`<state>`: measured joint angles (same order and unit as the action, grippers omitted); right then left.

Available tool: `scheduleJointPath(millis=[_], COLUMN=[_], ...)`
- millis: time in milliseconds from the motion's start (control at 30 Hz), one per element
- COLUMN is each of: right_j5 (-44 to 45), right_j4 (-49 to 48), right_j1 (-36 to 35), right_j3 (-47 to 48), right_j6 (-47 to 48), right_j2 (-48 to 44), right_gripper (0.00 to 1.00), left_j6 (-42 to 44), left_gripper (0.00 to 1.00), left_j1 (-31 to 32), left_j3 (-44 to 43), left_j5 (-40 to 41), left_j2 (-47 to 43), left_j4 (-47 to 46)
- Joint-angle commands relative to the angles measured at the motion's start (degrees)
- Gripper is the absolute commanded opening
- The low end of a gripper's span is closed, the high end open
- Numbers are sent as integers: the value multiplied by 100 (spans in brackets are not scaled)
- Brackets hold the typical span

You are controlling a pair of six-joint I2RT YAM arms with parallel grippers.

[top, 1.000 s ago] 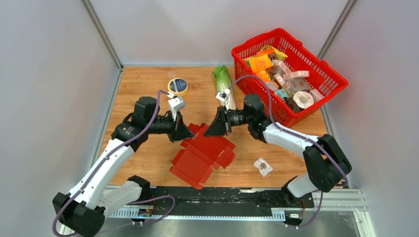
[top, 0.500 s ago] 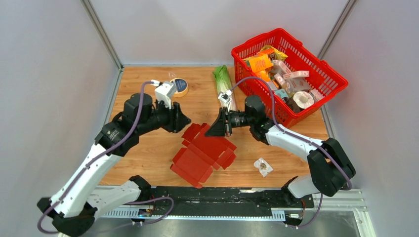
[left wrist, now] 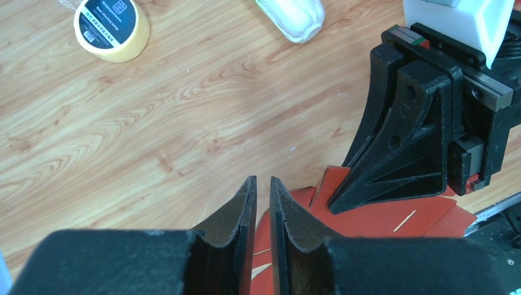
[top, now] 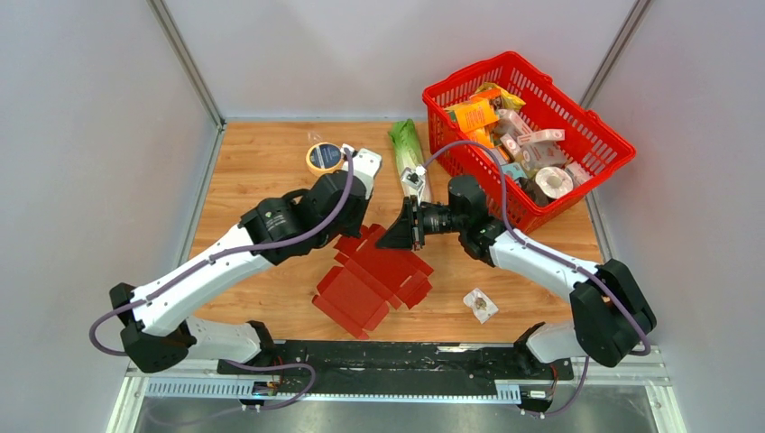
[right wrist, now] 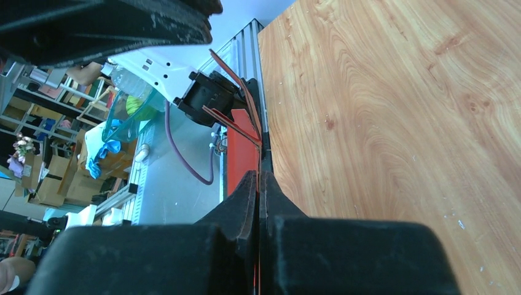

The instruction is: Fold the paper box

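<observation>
The left gripper (left wrist: 262, 179) has swung in from the bench's left side and now hangs over the box's (top: 370, 280) far flap, jaws a slim gap apart and gripping nothing. The right gripper (right wrist: 258, 175) stays pinched on that far edge. The box is held up over mid-bench, and a re-grip looks next.
</observation>
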<state>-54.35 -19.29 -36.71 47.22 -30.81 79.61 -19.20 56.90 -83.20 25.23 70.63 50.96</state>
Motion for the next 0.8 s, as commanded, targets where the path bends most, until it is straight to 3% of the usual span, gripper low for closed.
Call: scheduleJointPath(millis=[0,300,767], right_j5=[161,232,12], right_j4=[39,39,-487], right_j1=[-29,-29,-3], right_j3=[6,-29,-195], right_j6=[154,154,-144], right_j2=[-201,-254,-341], right_gripper=[0,0,0], left_j6=[66,-66,-567], left_gripper=[21,18,17], left_j1=[233,751,972], left_j3=[-249,-399,532], left_j5=[605,623,-229], left_j2=[99,495,391], left_j4=[11,81,-990])
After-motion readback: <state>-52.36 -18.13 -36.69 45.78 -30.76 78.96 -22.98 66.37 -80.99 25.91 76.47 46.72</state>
